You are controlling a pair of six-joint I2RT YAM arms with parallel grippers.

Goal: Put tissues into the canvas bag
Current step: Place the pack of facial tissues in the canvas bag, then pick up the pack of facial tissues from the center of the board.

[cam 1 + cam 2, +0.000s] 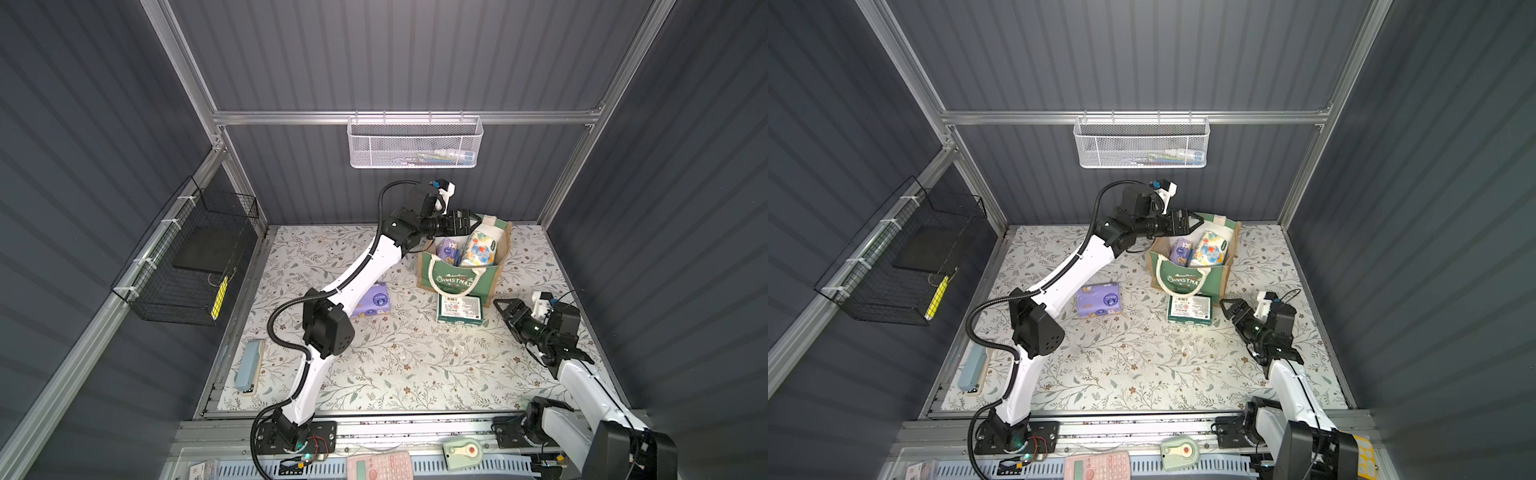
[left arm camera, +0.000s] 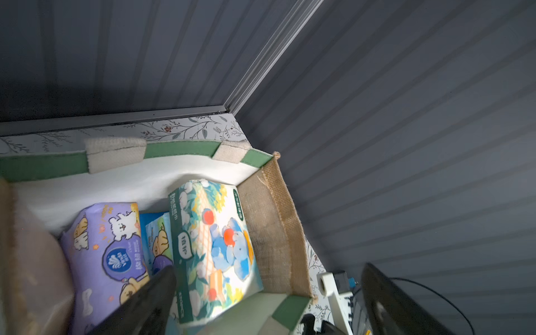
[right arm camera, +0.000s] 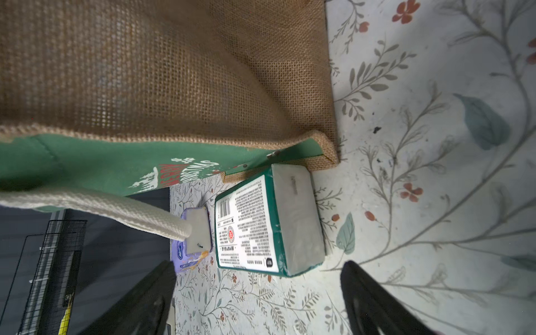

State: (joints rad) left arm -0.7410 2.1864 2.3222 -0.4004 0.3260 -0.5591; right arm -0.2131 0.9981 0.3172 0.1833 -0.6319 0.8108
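Tissues in soft plastic-wrapped packs are split between the bag and the tabletop. The canvas bag (image 1: 461, 284), a boxy green tote with tan burlap sides, white lining and "CHRISTMAS" printed in white, stands upright and open at the far right of the floral-patterned tabletop (image 1: 415, 365). Three packs show inside it: a white pack with a colourful cartoon (image 2: 214, 246) leans against the burlap wall, a purple pack (image 2: 101, 255) lies on the opposite side, and a light blue pack (image 2: 155, 235) is wedged between them.

Two packs lie outside. A dark green-and-white pack (image 1: 460, 309) lies flat with its printed label up, just in front of the bag's green face and touching or nearly touching its base. A second purple pack (image 1: 1099, 300) lies flat on the tabletop, well apart from the bag, partly hidden under the left arm in a top view.

The left gripper (image 1: 473, 222) hovers over the bag's open mouth near its far rim, its jaws spread wide with nothing between them. The right gripper (image 1: 502, 308) sits low just beside the green-and-white pack, pointing at it, jaws wide apart and empty, not touching the pack.

A white mesh basket (image 1: 415, 145) hangs on the back wall, a black wire basket (image 1: 187, 266) on the side wall, and a pink calculator (image 1: 380, 467) lies at the near edge.
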